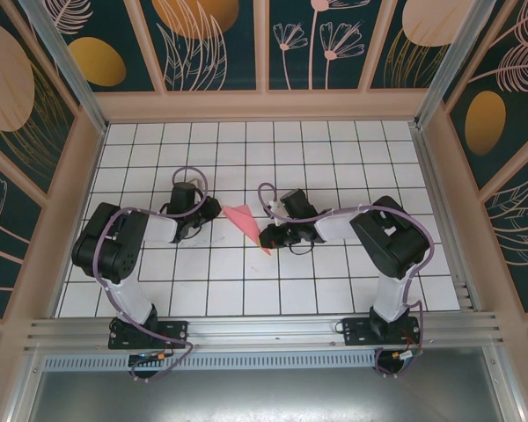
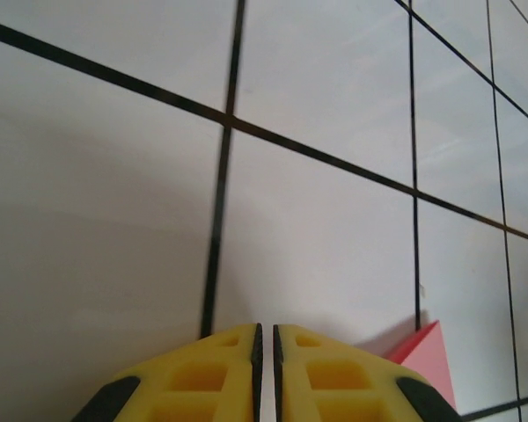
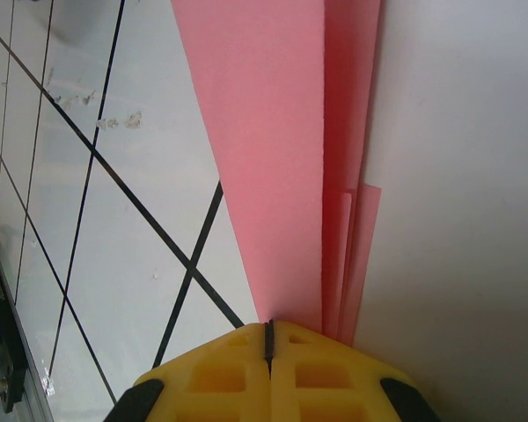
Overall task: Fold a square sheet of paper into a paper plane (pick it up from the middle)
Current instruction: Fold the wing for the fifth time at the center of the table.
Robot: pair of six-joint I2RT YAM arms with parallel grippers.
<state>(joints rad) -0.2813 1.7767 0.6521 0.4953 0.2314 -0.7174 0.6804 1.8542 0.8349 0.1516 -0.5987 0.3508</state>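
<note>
- The right gripper (image 3: 270,338) has its yellow pads pressed together with no gap. The narrow end of the paper plane (image 3: 273,132) runs straight into the seam between them, so the paper is pinched there.
- In the right wrist view, the paper is plain pink-red and widens steadily away from the pads. One broad flat panel lies on the left of a long straight fold edge. To the right of that edge, several thinner layers are stacked, their edges stepped one behind another, and the shorter ones stop partway along.
- From above, the right gripper (image 1: 268,237) sits at the lower right end of the paper plane (image 1: 244,218), just right of the middle of the table (image 1: 246,149). The paper is a slim pink wedge, broad at its upper left and tapering to a sharp point at the lower right. A slightly darker flap runs along one side.
- The left gripper (image 2: 266,347) has its pads slightly open, with a narrow gap between them and nothing in it. It points down at bare white tile.
- One pink corner of the paper (image 2: 427,360) shows low on the right of the left wrist view, just beside the pads but not touching them.
- From above, the left gripper (image 1: 209,211) lies just left of the paper's broad end.
</note>
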